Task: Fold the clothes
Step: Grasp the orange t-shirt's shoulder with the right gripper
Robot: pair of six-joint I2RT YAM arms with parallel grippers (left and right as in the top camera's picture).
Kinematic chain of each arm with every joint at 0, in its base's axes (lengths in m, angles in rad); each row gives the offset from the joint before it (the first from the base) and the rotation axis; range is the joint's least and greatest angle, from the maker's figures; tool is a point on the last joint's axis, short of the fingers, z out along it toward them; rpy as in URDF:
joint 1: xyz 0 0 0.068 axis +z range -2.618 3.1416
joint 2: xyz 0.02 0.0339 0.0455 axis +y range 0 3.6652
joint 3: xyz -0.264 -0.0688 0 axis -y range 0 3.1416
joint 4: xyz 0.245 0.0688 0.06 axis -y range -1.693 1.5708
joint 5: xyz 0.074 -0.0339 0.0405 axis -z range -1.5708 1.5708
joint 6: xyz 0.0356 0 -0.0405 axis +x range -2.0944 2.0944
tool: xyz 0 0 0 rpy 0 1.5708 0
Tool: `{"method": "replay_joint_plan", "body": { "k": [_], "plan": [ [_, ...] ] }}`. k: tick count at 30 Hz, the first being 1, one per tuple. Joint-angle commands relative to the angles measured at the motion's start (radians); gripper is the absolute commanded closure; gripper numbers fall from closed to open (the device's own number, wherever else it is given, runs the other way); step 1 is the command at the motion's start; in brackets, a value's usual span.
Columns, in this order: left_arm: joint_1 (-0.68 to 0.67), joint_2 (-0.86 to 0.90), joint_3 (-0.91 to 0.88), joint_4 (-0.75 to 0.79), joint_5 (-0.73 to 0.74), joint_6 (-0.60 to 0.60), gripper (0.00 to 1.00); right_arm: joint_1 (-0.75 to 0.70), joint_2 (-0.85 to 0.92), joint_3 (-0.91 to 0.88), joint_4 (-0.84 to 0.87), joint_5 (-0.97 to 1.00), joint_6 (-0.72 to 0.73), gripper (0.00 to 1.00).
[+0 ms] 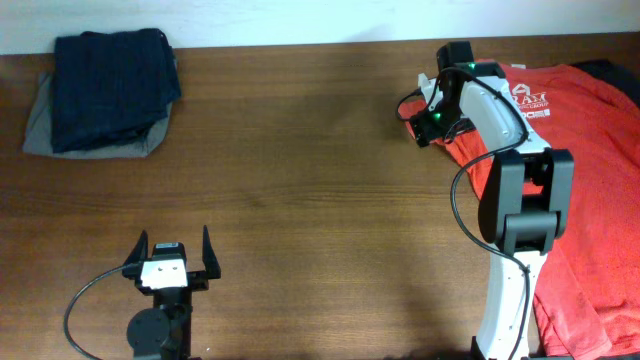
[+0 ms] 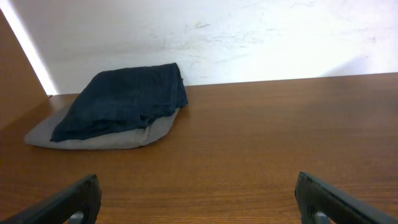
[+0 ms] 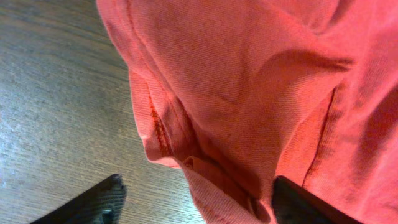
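Observation:
The clothes are an orange-red T-shirt [image 1: 590,150] lying crumpled at the right side of the table, white lettering facing up near its far edge. My right gripper [image 1: 432,125] is down at the shirt's left edge. In the right wrist view the shirt [image 3: 249,93] fills the right and upper part of the frame, and a rolled hem fold lies between the jaws of the gripper [image 3: 196,202]. The jaws stand apart: the left finger [image 3: 93,202] is over bare wood and the right finger [image 3: 305,205] is against the cloth. My left gripper [image 1: 172,250] [image 2: 199,202] stands open and empty near the front left.
A folded dark blue garment [image 1: 110,85] [image 2: 124,99] lies on a grey one at the back left corner. A bit of dark cloth [image 1: 610,68] shows behind the shirt at the far right. A white wall [image 2: 249,37] bounds the table's back edge.

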Motion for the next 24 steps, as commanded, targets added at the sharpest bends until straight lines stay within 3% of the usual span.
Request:
{"method": "replay_joint_plan", "body": {
  "k": [1, 4, 9, 24],
  "plan": [
    [0.006, -0.008, -0.004, -0.002, -0.003, 0.013, 0.01, 0.001, 0.019, 0.006, 0.002, 0.014, 0.016, 0.34],
    [0.006, -0.008, -0.004, -0.002, -0.003, 0.013, 0.01, 0.001, 0.018, 0.006, 0.006, 0.014, 0.037, 0.49],
    [0.006, -0.008, -0.004, -0.002, -0.003, 0.013, 0.01, 0.002, 0.018, 0.006, 0.006, 0.014, 0.079, 0.95],
    [0.006, -0.008, -0.004, -0.002, -0.003, 0.013, 0.01, 0.075, 0.002, 0.086, -0.021, -0.348, 0.143, 0.96]
  ]
}}
